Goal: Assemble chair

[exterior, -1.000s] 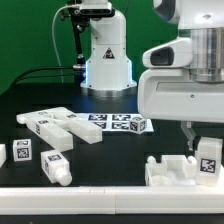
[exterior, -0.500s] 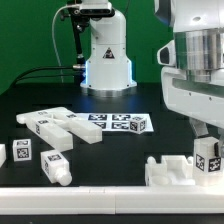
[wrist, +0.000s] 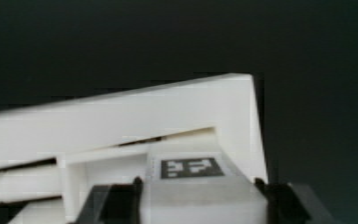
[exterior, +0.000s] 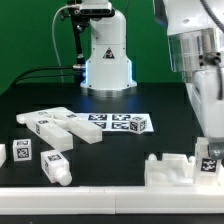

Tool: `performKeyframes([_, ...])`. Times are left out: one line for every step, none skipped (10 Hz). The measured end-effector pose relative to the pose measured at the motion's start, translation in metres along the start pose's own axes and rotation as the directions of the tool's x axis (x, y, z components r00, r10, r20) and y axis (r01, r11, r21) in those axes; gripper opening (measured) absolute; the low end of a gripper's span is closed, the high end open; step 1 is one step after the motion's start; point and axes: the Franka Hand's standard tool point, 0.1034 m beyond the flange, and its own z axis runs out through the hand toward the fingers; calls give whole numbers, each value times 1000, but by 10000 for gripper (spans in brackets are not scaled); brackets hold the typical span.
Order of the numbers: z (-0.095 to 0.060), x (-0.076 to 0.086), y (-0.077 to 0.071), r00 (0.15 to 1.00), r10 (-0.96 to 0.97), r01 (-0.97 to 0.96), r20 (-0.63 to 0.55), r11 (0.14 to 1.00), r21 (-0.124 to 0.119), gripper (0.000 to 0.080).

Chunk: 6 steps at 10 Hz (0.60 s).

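Fingers (wrist: 108, 205) partly closed, gripping one chair piece (wrist: 190, 150) with black-and-white tags on it. One white block (exterior: 168, 172) just beside, at counter (exterior: 160, 132) front edge. Marker board (exterior: 120, 123): tag row.

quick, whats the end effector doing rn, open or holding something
End effector: closed on a tagged white chair piece, gripping it from both sides.

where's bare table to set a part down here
The table is bare at the middle front, between the loose chair parts on the exterior view's left and the notched white part on its right, in front of the marker board. The right front corner is crowded: the end effector holds a tagged piece at that part.
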Motion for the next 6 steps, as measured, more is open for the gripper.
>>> performKeyframes([0,-1,0,997,74,-74,-1,997,10,287])
performKeyframes([0,-2,0,996,91,-90,-2,996,22,287])
performKeyframes([0,-3,0,997,75,-75,-2,997,20,287])
performKeyframes([1,-3,0,997,71,-71,-3,997,19,287])
performKeyframes([1,-3,0,998,67,-67,-3,998,19,470])
performKeyframes([-4,-2,1,1000,13,-13,-1,1000,22,470])
